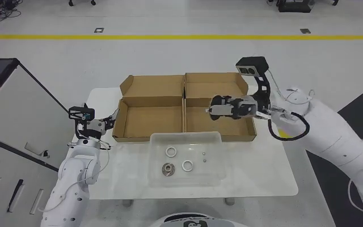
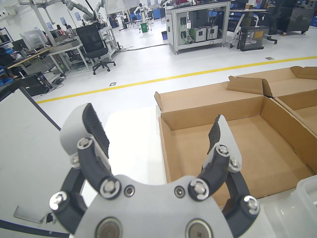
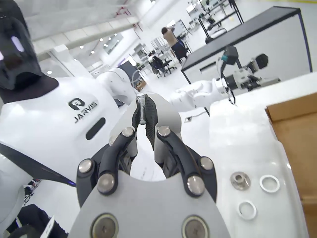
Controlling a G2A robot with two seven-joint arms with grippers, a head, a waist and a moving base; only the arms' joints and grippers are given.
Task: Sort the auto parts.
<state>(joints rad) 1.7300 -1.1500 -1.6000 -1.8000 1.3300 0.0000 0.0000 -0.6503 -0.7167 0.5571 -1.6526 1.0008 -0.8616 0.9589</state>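
**Bolt gripped over the right box, awaiting its drop**

The left gripper (image 2: 156, 122) hangs with fingers spread and nothing between them, just beside the outer wall of the left cardboard box (image 1: 148, 120), probably to keep out of the way. In front of both boxes, the clear tray (image 1: 184, 136) holds the unsorted parts: white rings (image 1: 171, 151), a flanged metal bush (image 1: 168, 168) and two specks too small to name. The right gripper (image 3: 145, 107) is clenched on a bolt (image 3: 141, 111), a short grey threaded shank lying lengthwise between the ribbed pads. It is held above the right cardboard box (image 1: 221, 129), presumably its destination.
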